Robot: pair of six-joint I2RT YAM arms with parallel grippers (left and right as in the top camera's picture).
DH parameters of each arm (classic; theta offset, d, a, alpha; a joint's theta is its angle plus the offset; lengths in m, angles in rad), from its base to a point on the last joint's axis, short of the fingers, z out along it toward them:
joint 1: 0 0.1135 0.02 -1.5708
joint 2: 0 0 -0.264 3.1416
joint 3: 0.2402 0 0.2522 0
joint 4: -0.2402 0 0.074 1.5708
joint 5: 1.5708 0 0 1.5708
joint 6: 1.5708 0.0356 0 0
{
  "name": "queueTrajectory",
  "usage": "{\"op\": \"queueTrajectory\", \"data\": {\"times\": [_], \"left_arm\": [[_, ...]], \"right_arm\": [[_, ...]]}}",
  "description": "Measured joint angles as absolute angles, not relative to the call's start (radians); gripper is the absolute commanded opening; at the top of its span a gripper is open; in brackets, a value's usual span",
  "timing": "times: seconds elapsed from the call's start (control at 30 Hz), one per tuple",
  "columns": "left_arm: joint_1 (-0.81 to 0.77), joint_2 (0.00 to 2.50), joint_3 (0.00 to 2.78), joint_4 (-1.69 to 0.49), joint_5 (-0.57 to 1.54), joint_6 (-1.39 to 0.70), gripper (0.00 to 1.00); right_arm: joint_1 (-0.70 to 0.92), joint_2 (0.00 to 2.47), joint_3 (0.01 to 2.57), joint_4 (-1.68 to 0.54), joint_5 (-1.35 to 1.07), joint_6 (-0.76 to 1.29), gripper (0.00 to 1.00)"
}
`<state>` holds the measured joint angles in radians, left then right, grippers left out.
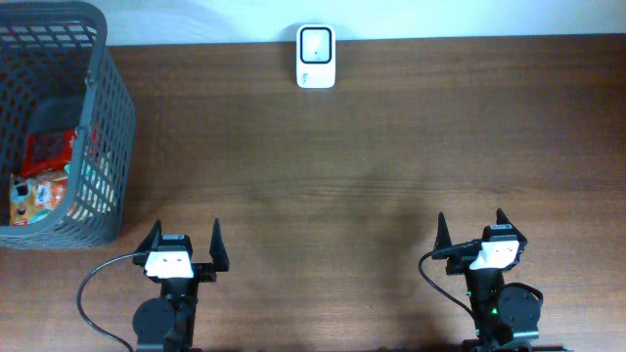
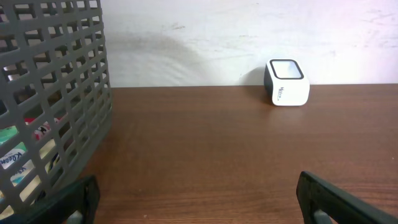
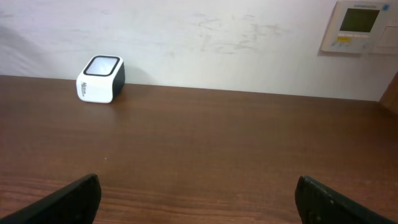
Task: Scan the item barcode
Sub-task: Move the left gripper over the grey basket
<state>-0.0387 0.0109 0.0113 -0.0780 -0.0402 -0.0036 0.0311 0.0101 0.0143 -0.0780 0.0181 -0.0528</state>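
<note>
The left pincer (image 1: 186,232) and right pincer (image 1: 471,222) both stand wide and empty at the near counter (image 1: 372,147) edge. The packaged items (image 1: 39,191) lie inside the grey basket (image 1: 110,108), left of and beyond the left pincer. The scanner (image 1: 316,56) stands at the far edge, well apart from both

Surface finishes. The table (image 1: 391,147) has a brown wood-grain top, smooth with a soft satin sheen. At its left edge, the basket (image 1: 110,108) is a grey moulded plastic lattice, matt. The packets (image 1: 44,186) inside look like printed glossy film. At the far edge, the scanner (image 1: 316,57) has a smooth white plastic shell with a dark glossy window. At the near edge, the left claw (image 1: 186,231) and right claw (image 1: 471,223) have black matt fingers. The wall (image 3: 217,37) is white, matt and faintly scuffed. The wall panel (image 3: 359,25) is pale smooth plastic.
</note>
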Motion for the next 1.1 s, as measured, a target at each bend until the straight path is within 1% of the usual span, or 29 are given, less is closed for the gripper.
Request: {"op": "queueTrajectory", "data": {"times": [0.9, 0.93, 0.97, 1.03, 1.07, 1.1], "left_arm": [[-0.039, 0.011, 0.011, -0.078, -0.040, -0.004, 0.99], [-0.039, 0.011, 0.011, -0.059, -0.036, -0.004, 0.99], [-0.037, 0.015, 0.009, -0.002, 0.011, -0.013, 0.99], [-0.036, 0.022, 0.010, 0.200, 0.201, -0.027, 0.99], [-0.036, 0.021, 0.014, 0.411, 0.320, -0.030, 0.99], [-0.037, 0.014, 0.013, 0.550, 0.392, -0.031, 0.99]], "right_arm": [[0.031, 0.010, 0.014, -0.078, 0.018, -0.053, 0.98], [0.031, 0.010, 0.014, -0.078, 0.018, -0.052, 0.98], [0.031, 0.010, 0.014, -0.078, 0.018, -0.053, 0.99], [0.031, 0.009, 0.014, -0.077, 0.018, -0.053, 0.98], [0.031, 0.012, 0.015, -0.078, 0.018, -0.053, 0.98], [0.031, 0.012, 0.015, -0.078, 0.019, -0.053, 0.99]]}}
